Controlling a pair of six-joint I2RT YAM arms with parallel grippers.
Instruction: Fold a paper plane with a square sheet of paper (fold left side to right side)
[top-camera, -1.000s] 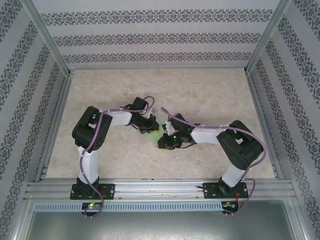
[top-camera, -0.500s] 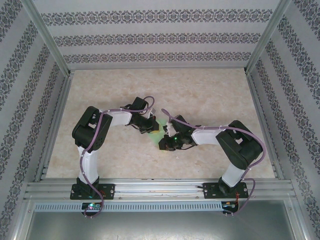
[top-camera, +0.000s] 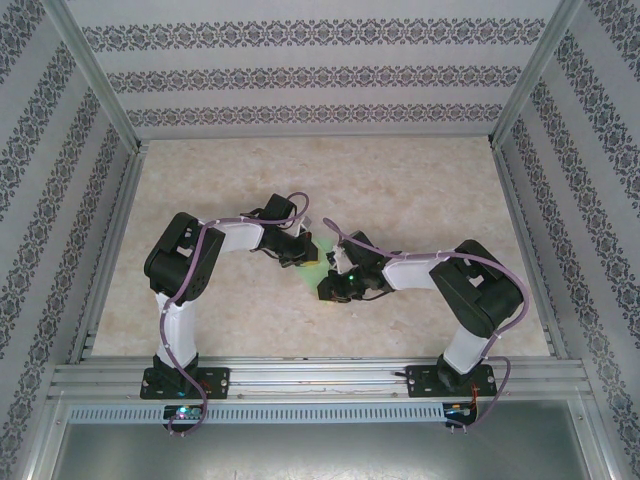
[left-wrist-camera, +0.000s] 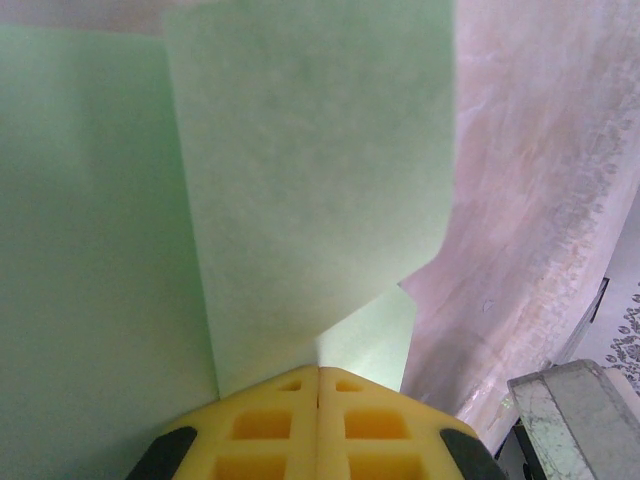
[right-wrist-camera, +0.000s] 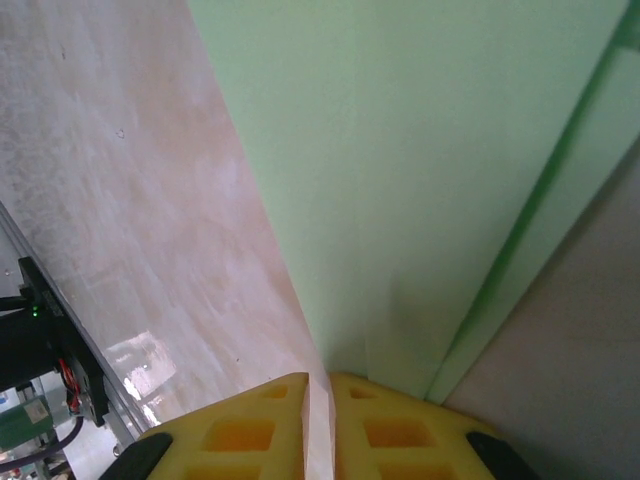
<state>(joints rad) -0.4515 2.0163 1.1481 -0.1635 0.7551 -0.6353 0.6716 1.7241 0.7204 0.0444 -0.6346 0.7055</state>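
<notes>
Where the yellow fingers (left-wrist-camera: 262, 430) are meeting at the bottom of the left wrist view, pressing together with no gap: left gripper (left-wrist-camera: 318, 385) clamping the square sheet of paper (left-wrist-camera: 300, 180) at the corner of a folded flap, with a lower layer lying beneath. Running out of frame at the left and top edges, hiding the sheet's full outline.

In the right wrist view, narrowing the right gripper (right-wrist-camera: 320, 392) to a thin slit and not yet pinching the sheet's near corner. Showing a darker green line climbing toward the upper right; crease or layer edge, not resolving. Blurring into a grey area at lower right, not identifiable.

Beyond the paper, exposing the marbled table (left-wrist-camera: 520, 200) and a grey metal piece (left-wrist-camera: 570, 400) cut off at the corner.

From the top view, crowding both wrists over mid-table and leaving just a light-green sliver showing between them.
</notes>
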